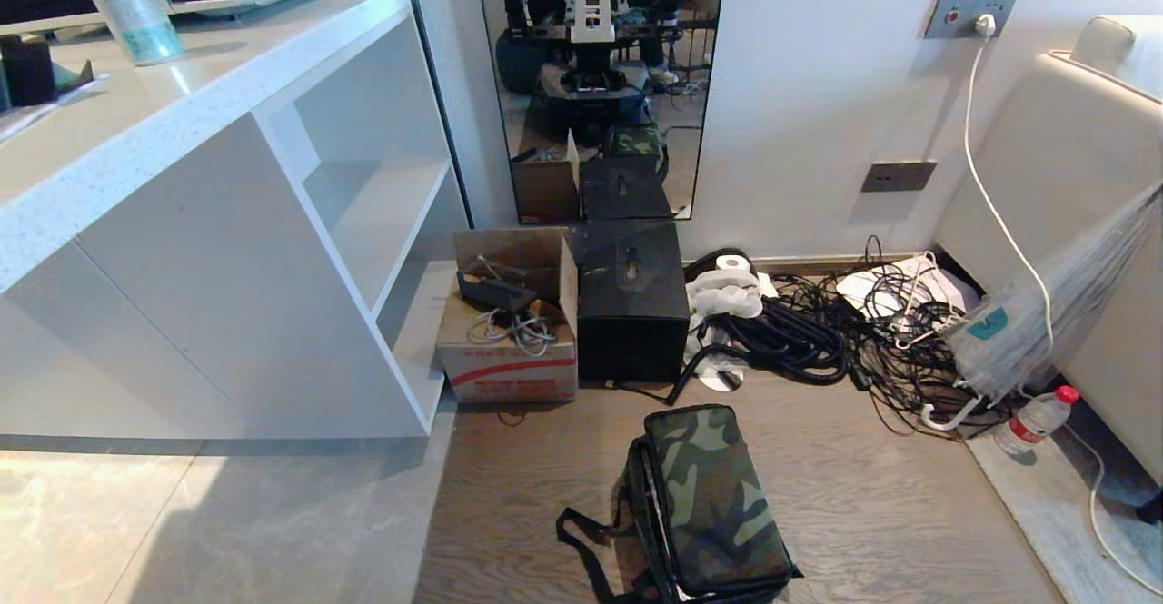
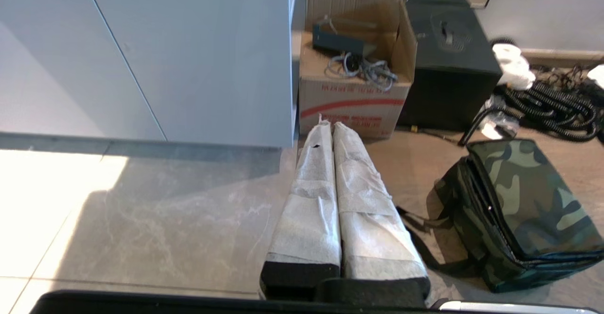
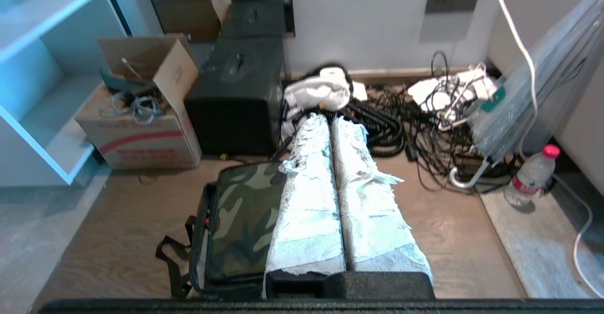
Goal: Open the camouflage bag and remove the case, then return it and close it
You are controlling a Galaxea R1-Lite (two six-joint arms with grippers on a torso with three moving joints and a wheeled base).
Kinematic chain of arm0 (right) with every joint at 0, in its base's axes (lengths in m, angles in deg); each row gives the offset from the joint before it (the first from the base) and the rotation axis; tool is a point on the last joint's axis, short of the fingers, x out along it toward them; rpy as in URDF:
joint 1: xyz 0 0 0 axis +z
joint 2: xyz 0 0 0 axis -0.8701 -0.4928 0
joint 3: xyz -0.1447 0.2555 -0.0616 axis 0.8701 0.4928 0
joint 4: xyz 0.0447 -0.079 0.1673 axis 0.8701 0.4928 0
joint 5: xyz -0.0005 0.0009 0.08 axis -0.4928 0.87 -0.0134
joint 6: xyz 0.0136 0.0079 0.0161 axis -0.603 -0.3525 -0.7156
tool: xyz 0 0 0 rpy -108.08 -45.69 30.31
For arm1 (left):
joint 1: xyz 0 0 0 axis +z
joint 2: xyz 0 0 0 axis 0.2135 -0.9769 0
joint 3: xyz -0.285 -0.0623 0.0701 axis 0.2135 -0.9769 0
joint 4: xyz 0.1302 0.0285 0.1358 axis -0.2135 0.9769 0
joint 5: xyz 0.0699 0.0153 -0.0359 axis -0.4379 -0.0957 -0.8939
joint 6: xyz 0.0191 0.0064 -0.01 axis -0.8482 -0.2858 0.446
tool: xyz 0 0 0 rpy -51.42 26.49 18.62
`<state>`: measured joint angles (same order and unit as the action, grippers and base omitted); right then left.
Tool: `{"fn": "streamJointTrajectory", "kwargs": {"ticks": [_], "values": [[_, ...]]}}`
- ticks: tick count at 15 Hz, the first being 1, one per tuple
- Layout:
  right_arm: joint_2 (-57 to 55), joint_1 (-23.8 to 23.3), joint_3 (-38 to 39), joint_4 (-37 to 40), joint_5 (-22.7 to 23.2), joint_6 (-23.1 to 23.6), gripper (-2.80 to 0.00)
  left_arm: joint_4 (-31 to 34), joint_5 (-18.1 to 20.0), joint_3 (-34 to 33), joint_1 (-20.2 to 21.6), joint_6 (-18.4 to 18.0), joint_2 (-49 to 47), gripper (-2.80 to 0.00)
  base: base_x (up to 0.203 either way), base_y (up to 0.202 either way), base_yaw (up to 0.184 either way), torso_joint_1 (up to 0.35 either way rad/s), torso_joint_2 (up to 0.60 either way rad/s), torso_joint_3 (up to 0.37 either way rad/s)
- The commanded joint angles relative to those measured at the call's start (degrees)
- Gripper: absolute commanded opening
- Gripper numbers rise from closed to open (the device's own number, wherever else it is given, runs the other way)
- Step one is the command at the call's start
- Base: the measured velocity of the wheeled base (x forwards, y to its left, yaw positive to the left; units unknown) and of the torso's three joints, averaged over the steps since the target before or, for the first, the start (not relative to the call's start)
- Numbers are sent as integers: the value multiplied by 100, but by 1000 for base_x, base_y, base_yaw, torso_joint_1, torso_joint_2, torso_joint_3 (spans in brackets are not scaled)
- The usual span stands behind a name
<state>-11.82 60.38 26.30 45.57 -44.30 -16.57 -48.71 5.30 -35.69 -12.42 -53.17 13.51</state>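
Camouflage bag (image 1: 713, 504): lay closest to the head camera on the wooden floor, lid shut, straps (image 1: 586, 549) trailing off its left side; no writing on it could be read.
Bag's long axis: ran from near the robot away toward the wall, the far end leaning slightly left.
Case: not to be seen anywhere; the shut bag showed none of its inside.
White counter (image 1: 209, 123): stood at the far left with open shelves; a green-and-white can (image 1: 127, 4) on top carried print too small to read.
Mirror (image 1: 600, 77): leaned on the wall behind the boxes and reflected the robot.
Black cube box (image 1: 631, 304): sat beyond the bag against the mirror, a spiral mark on top.
Cardboard box (image 1: 509, 322): touched the black cube's left side, open, holding grey cables; red lettering and a red stripe on its front, the words not legible.
Cable heap (image 1: 845, 331): lay right of the cube, well apart from the bag.
Water bottle (image 1: 1031, 420): stood at the right with a red cap and a red label, unreadable.
Left gripper (image 2: 329, 126): wrapped white fingers pressed together, holding nothing, above the floor with the bag off to its right, not touching.
Right gripper (image 3: 329, 118): fingers likewise pressed together and empty, above the bag's right edge, clear of it.
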Motion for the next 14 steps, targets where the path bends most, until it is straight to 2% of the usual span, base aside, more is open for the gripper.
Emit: {"fn": "streamJointTrajectory", "kwargs": {"ticks": [1, 11, 14], "values": [[-11, 1, 229, 1, 0, 2, -280, -1, -2, 0, 1, 7, 0, -280, 0, 0, 0, 6, 2, 203], [-11, 1, 229, 19, 0, 2, -280, -1, -2, 0, 1, -2, 0, -280, 0, 0, 0, 3, 3, 203], [-11, 1, 229, 19, 9, 2, -280, -1, -2, 0, 1, -19, 0, -280, 0, 0, 0, 4, 2, 91]]}}
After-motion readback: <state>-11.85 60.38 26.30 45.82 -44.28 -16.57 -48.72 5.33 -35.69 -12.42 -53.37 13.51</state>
